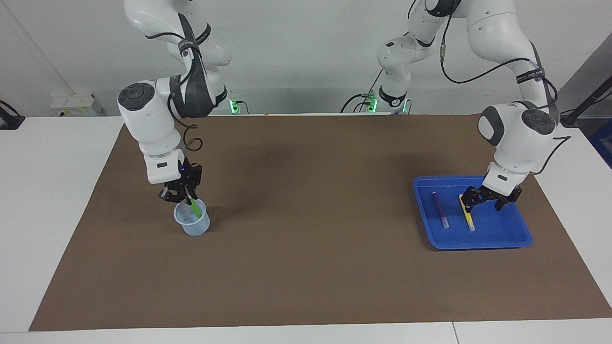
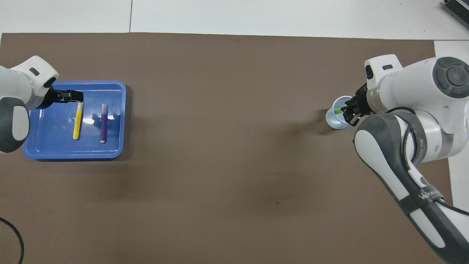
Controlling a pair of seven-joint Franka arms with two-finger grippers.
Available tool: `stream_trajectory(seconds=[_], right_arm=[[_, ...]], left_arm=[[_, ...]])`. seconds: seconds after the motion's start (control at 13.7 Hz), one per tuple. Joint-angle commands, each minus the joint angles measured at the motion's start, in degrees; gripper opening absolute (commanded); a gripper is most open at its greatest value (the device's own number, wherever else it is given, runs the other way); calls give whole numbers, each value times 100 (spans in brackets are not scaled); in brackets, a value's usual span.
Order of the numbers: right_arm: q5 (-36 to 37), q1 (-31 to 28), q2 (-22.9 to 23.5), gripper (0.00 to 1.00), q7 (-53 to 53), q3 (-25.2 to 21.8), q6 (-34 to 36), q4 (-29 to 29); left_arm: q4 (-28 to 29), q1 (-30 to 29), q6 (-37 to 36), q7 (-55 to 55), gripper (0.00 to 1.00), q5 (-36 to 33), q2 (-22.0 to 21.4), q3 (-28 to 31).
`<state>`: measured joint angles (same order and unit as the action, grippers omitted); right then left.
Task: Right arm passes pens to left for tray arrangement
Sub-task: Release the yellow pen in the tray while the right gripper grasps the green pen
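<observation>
Pens: I see yellow pen (image 1: 467,214) & purple pen (image 1: 440,209) flat in tray (image 1: 502,236), side by side, apart. Left gripper (image 1: 483,203) over tray, jaws spread, empty. Right gripper (image 1: 185,197) clamped on green pen (image 1: 194,208), tilted in cup (image 1: 192,223).

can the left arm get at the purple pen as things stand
Probably yes: the purple pen lies uncovered in the blue tray, apart from the yellow pen, and the left gripper hangs open just above the tray.
</observation>
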<state>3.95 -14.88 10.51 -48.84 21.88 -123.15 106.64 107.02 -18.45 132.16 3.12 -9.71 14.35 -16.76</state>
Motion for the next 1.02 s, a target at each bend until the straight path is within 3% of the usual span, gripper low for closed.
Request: stream_trajectory(seconds=[0.0,0.22,0.36,0.58,0.95], right_arm=[[89,-42,13,0,121,45,133,-109],[98,-50,-250,0,94,36,545,-170],[106,-24,-286,0,94,36,1097,-598],[80,37,-286,0,147,53,1898,-1294],[-201,449,-278,0,1522,238,1830,-1313]], left_arm=[[47,114,-312,670,98,4,-344,24],[-145,114,-1207,1444,98,975,-608,-47],[-286,44,-1867,1647,98,1645,-880,-3],[-208,8,-2195,2252,98,1691,-1145,6],[-252,254,-2476,5071,98,2463,-1242,-117]])
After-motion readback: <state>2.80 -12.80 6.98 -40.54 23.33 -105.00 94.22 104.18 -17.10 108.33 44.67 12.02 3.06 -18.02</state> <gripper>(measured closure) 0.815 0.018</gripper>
